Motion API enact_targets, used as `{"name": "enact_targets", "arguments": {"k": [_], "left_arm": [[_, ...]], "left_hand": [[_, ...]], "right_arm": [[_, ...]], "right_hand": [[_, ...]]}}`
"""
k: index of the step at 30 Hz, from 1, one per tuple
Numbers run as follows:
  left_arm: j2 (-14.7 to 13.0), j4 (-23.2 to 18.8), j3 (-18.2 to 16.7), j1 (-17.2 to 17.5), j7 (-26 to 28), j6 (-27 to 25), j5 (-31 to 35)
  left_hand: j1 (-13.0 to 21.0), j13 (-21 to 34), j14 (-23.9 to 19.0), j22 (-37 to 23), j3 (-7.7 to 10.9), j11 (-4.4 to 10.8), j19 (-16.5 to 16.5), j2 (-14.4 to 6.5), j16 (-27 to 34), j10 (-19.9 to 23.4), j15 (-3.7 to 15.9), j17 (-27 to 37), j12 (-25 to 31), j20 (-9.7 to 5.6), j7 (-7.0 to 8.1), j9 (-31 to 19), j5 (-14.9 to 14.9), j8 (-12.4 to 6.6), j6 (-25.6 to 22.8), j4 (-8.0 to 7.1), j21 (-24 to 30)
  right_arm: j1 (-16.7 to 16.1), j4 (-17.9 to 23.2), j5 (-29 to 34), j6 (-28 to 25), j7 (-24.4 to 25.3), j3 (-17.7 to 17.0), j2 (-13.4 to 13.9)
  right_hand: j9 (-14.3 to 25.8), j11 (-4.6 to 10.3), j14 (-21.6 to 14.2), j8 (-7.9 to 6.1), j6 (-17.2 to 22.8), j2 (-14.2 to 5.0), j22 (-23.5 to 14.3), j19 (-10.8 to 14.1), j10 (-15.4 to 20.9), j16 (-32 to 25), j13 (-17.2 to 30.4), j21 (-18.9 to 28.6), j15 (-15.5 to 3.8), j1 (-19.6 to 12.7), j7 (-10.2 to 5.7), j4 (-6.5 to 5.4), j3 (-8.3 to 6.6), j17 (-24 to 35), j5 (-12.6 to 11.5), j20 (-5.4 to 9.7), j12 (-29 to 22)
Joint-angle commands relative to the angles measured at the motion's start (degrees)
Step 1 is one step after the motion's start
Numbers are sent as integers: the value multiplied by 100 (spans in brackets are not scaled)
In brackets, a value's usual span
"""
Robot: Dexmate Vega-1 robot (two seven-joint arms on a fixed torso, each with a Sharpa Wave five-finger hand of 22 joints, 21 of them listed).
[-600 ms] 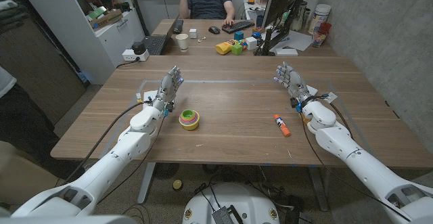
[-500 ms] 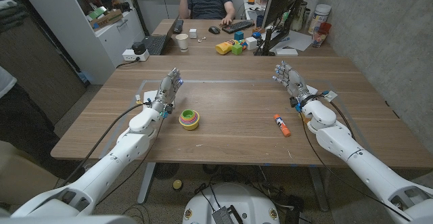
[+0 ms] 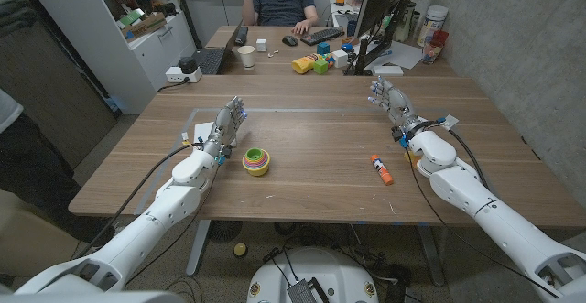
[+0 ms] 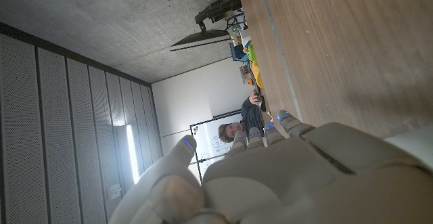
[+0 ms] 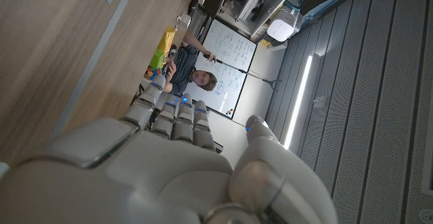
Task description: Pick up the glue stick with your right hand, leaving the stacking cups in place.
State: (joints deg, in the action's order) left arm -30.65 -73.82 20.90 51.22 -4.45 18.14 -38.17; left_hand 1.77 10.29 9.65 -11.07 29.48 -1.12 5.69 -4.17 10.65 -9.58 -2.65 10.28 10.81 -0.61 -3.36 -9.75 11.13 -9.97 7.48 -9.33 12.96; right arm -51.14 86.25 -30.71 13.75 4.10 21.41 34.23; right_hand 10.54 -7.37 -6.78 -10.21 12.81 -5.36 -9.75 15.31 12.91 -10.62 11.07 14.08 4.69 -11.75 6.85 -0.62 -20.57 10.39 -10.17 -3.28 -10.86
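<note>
1. The glue stick (image 3: pixel 381 168) lies flat on the wooden table (image 3: pixel 320 147), on the robot's right side, toward the near edge. It is a short orange cylinder with a white band and a darker end, lying at a slant.
2. Bare wood surrounds the glue stick on all sides; nothing touches it.
3. The right hand (image 3: pixel 394 109) stands farther back on the table than the glue stick and slightly to its right, near it but apart from it. Its fingers point away from the robot, extended and slightly spread, and it holds nothing.
4. The stacking cups (image 3: pixel 256 161) sit left of the table's middle, nested into a round, low shape with yellow, green and pink rims. They are well apart from the glue stick, with open wood between the two.
5. The left hand (image 3: pixel 226 124) stands just beside the stacking cups, on their left and a little behind. Its fingers are straight and slightly apart, gripping nothing.
6. Both hands have smooth, pale grey shells; in the wrist views the fingertips (image 5: pixel 177 103) carry small blue marks.
7. Thin tape lines (image 3: pixel 302 111) mark a rectangle on the wood grain.
8. Behind the table, a second desk (image 3: pixel 275 51) holds a keyboard, a cup and coloured blocks; a person (image 3: pixel 282 1) sits there.
</note>
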Motion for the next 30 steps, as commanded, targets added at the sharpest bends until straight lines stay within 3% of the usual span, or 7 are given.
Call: {"name": "enact_targets", "arguments": {"k": [1, 19, 23, 24, 26, 30], "left_arm": [[3, 21, 2, 0, -19, 31, 4], [-11, 17, 24, -46, -19, -1, 42], [-18, 15, 28, -58, -19, -13, 49], [-16, 20, 29, -64, -19, -16, 49], [-13, 40, 41, -91, -30, -27, 60], [1, 94, 71, -156, -90, -36, 72]], "left_hand": [[-14, 17, 422, -20, 17, -2, 55, -348, 17, -238, -2, 10, 22, 12, 2, -11, 30, -35, 48, 5, 24], [-18, 17, 425, -19, 3, 0, 61, -338, 18, -244, -3, 9, 19, 19, 0, -11, 31, -33, 54, 6, 20], [-19, 17, 426, -19, 1, 1, 63, -337, 18, -242, -7, 9, 20, 24, 1, -11, 31, -33, 55, 6, 19], [-19, 17, 426, -19, 0, 1, 66, -337, 18, -241, -5, 9, 20, 31, 6, -11, 31, -33, 55, 6, 18], [-19, 17, 430, -19, -1, 1, 76, -336, 17, -242, -5, 9, 20, 45, 4, -11, 31, -32, 58, 6, 14], [-19, 17, 438, -19, -3, -4, 85, -336, 14, -255, -10, 9, 15, 65, 7, -11, 32, -27, 70, 6, 10]], "right_arm": [[38, 179, 332, 3, 161, -41, 183], [-233, 867, 1467, 8, 1229, -471, 645], [-421, 1175, 1888, -120, 1633, -637, 776], [-483, 1257, 2012, -157, 1762, -687, 801], [-699, 1569, 2352, -402, 2116, -857, 919], [-1011, 1949, 2625, -661, 2336, -1123, 1091]], "right_hand": [[14, -20, -59, -45, 0, 76, -29, 33, 25, -33, 16, -14, 12, -45, 31, 49, 5, 13, -16, -12, -38], [13, -23, -111, -76, 33, 295, -26, 125, 43, -48, 16, -30, -45, -105, 55, 193, 80, 9, -22, -1, -49], [15, -23, -189, -116, 131, 338, -26, 192, 40, -72, 17, -28, -60, -156, 60, 256, 86, 6, -34, 20, -49], [19, -72, -238, -133, 181, 369, -28, 244, 239, -80, 24, -35, -61, -211, 55, 321, 90, 4, -43, 30, -124], [23, -74, -358, -154, 246, 392, -30, 362, 338, -114, 28, -11, -82, -261, 44, 377, 91, 4, -52, 18, -155], [28, -84, -459, -185, 353, 427, -34, 463, 425, -132, 32, 2, -74, -321, 55, 444, 98, 4, -63, 24, -176]]}}
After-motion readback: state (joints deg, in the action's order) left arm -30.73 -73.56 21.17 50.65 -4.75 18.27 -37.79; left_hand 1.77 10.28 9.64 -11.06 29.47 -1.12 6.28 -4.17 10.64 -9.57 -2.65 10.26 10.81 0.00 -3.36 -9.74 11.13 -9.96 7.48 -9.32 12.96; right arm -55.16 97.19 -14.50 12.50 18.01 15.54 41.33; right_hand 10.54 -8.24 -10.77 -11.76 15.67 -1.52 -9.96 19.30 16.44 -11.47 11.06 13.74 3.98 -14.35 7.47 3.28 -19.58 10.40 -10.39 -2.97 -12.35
